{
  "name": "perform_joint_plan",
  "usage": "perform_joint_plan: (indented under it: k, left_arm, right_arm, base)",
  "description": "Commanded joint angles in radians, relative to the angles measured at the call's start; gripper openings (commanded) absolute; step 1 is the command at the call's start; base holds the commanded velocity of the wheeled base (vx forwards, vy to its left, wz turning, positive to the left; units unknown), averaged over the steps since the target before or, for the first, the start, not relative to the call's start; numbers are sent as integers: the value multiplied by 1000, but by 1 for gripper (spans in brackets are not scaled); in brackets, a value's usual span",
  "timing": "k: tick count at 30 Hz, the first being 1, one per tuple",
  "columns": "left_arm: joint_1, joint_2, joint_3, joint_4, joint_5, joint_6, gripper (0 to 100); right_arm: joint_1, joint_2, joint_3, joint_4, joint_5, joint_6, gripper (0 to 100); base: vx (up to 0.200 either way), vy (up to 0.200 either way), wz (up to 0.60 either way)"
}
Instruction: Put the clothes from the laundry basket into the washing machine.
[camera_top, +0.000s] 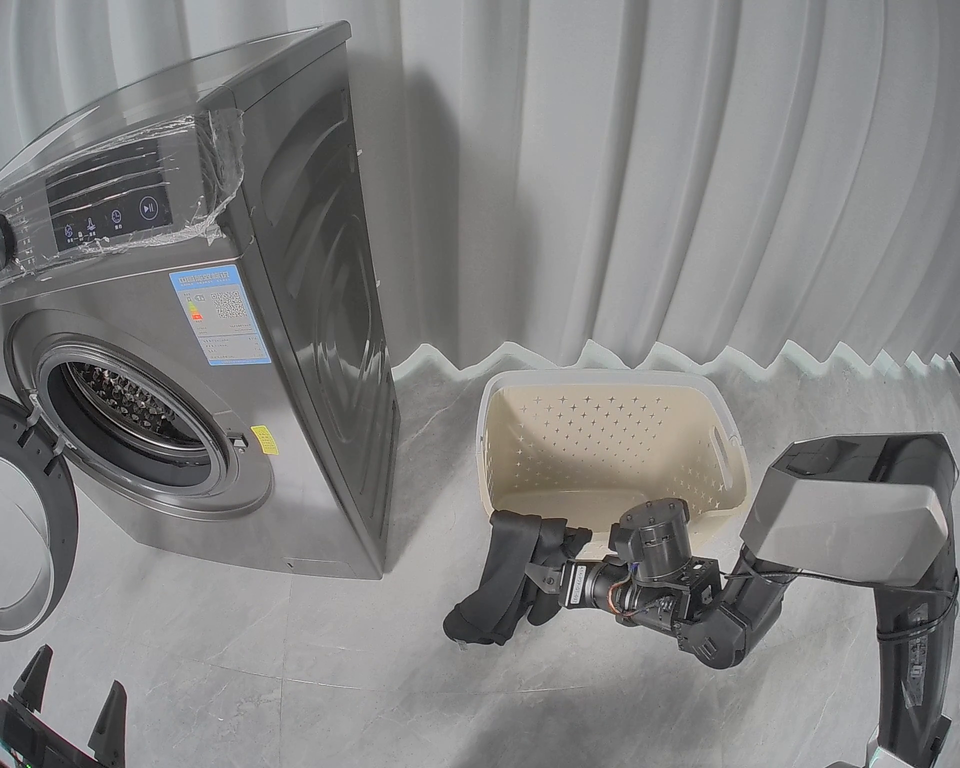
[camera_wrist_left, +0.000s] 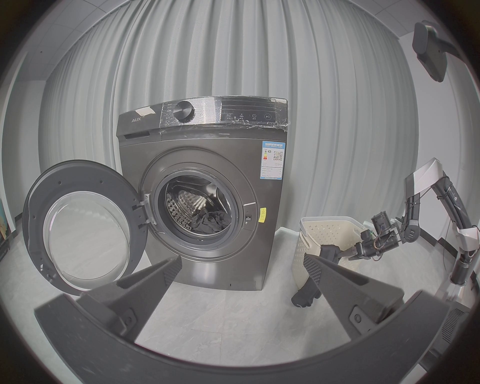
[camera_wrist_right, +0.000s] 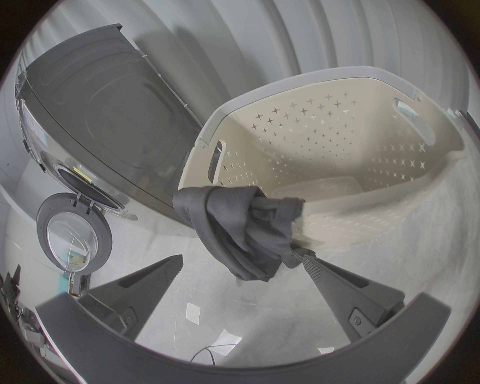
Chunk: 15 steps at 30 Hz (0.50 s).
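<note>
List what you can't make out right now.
Dark garment: caught on the right gripper or just draped on the laundry basket rim; folds hide the contact, right wrist view.
Clothes in the washing machine drum: how many, too small, left wrist view.
Left gripper: cut off by head view's bottom edge.

Bright, even light from overhead. The washing machine (camera_top: 300, 300) casts a soft shadow on the curtain (camera_top: 430, 200) and the floor (camera_top: 300, 640). The plastic wrap (camera_top: 200, 150) glints. Both wrist views bulge, with black corners.
</note>
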Motion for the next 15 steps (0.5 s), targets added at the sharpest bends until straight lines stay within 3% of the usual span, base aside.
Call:
perform_joint_plan:
  k: [1,5,15]
  left_arm:
    - [0,-15,15,0,0,-2,100]
    - [2,-15,15,0,0,-2,100]
    - [0,-15,15,0,0,-2,100]
  right_arm:
    - [1,55,-60,-1,-1,2,100]
    - [1,103,-113,-40,-9,7,100]
    - [1,143,-144,-81,-10,7,100]
  base:
    - [0,0,0]
    - [0,0,0]
    - [0,0,0]
